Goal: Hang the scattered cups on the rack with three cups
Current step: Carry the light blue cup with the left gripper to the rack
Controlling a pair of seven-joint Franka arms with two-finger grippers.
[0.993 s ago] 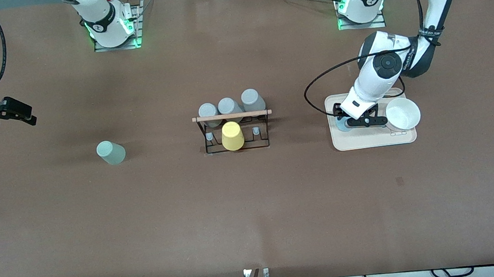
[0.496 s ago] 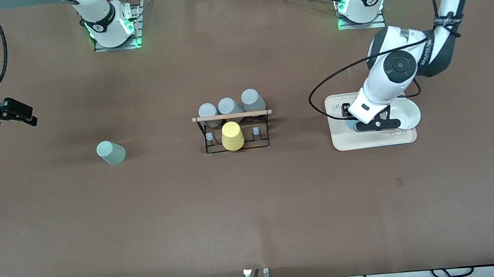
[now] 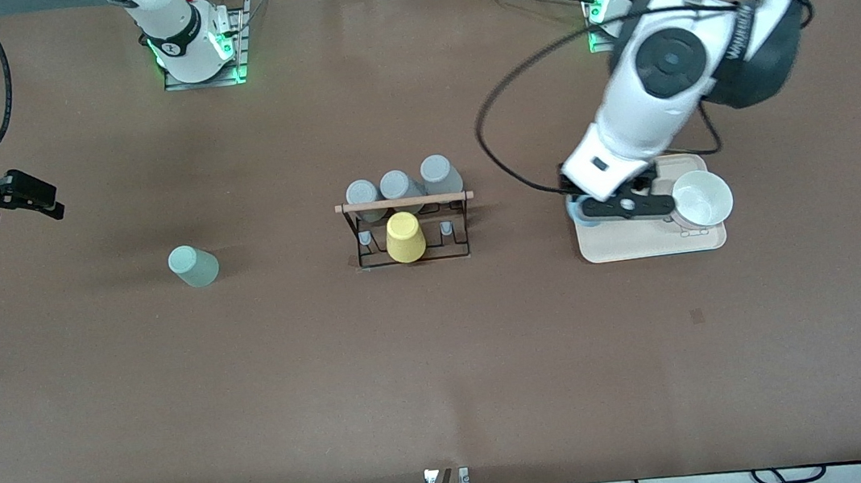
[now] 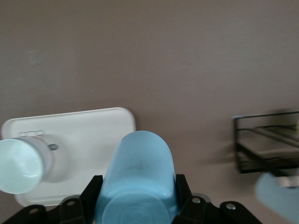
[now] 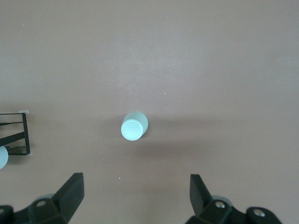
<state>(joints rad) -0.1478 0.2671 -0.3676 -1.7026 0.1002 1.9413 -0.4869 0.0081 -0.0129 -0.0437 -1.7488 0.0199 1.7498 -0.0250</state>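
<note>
My left gripper (image 3: 597, 210) is shut on the light blue cup (image 4: 140, 163) and holds it above the rack-side end of the cream tray (image 3: 642, 246). Only a sliver of the blue cup (image 3: 575, 213) shows under the hand in the front view. The mint green cup (image 3: 193, 266) stands on the table toward the right arm's end, and also shows in the right wrist view (image 5: 134, 126). My right gripper (image 3: 28, 198) is open and empty, raised over that end of the table. The black wire rack (image 3: 407, 228) with a wooden rod (image 3: 404, 201) stands mid-table.
A yellow cup (image 3: 404, 237) and three grey cups (image 3: 400, 186) sit on the rack. A white cup (image 3: 703, 198) stands on the tray, which also shows in the left wrist view (image 4: 88, 126). The rack's corner (image 4: 266, 149) shows in the left wrist view.
My left arm has risen from the tray with the light blue cup and shifted toward the rack. The right arm has not moved.
</note>
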